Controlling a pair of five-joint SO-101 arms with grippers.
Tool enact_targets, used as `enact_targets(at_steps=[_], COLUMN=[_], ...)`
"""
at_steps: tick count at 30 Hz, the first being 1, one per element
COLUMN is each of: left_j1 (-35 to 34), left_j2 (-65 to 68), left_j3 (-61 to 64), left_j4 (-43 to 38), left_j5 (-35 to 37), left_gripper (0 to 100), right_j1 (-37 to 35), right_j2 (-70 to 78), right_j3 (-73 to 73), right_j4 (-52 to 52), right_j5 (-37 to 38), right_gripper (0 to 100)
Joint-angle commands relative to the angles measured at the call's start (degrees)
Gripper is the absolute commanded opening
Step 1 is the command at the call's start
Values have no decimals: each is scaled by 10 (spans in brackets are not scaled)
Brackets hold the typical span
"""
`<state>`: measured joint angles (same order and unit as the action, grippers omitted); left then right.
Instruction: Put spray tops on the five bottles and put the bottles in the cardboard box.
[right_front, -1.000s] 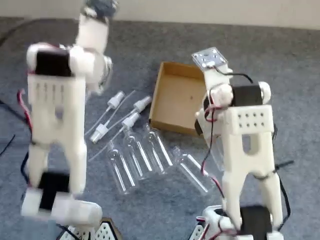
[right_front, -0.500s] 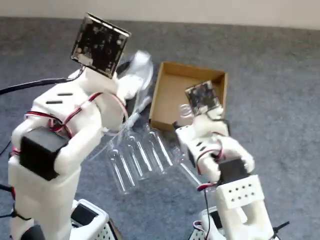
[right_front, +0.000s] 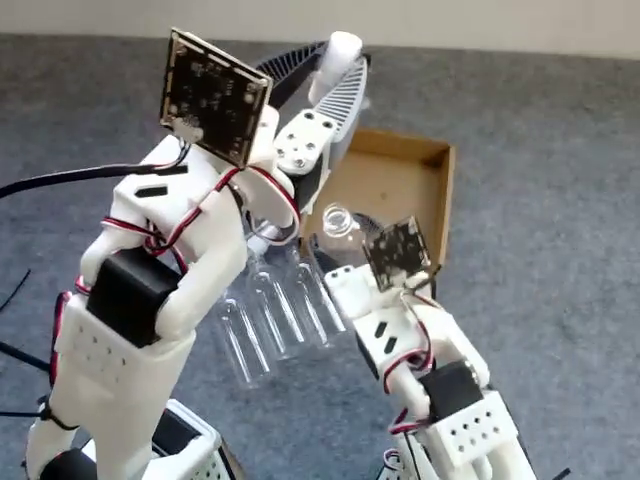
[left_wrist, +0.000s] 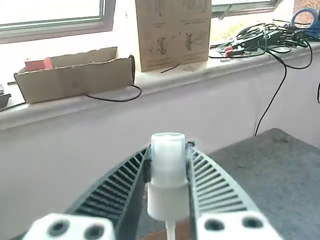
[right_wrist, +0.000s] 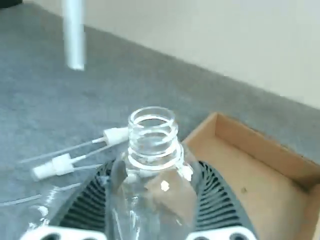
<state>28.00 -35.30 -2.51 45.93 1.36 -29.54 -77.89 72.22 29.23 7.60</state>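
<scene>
- Bottle (right_wrist: 152, 150): clear plastic with a threaded neck and an open mouth. It is held upright, off the surface (right_front: 560, 140), just beside the cardboard box (right_front: 436, 200)
- Right claw (right_wrist: 152, 172): pinching the bottle at its shoulders between dark ribbed fingers
- Spray top (left_wrist: 168, 175): white, a cylindrical cap over a wider collar. It is raised above the bottle and apart from it; the thin white dip tube (right_wrist: 75, 35) hangs near the bottle mouth, not yet inside it
- Left claw (left_wrist: 168, 150): pressed onto the spray top from both sides
- Progress, judged: the first fitting is in hand. No capped bottle is visible and nothing has yet gone into the cardboard box, so five fittings and five placements are left
- Lying bottles (right_front: 275, 315): at least three, clear and uncapped, side by side on the surface
- Loose spray tops (right_wrist: 115, 135): white with long thin tubes, lying on the surface near the box
- Cardboard box: brown, shallow, rectangular and open-topped
- Surface: grey, with a carpet-like nap
</scene>
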Motion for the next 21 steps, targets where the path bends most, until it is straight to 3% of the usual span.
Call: enact_targets(at_steps=[1,12,21], left_j1=[7,52,50], left_j2=[-9,-9,-10], left_j3=[10,49,94], left_j4=[-40,-69,-69], left_j5=[7,7,7], left_gripper=[41,41,41], right_j1=[-11,-9,-7], right_j2=[-52,-68,-68], right_j3=[6,6,5], right_j4=[3,4,4], right_j5=[-7,-7,-8], right_gripper=[5,5,5])
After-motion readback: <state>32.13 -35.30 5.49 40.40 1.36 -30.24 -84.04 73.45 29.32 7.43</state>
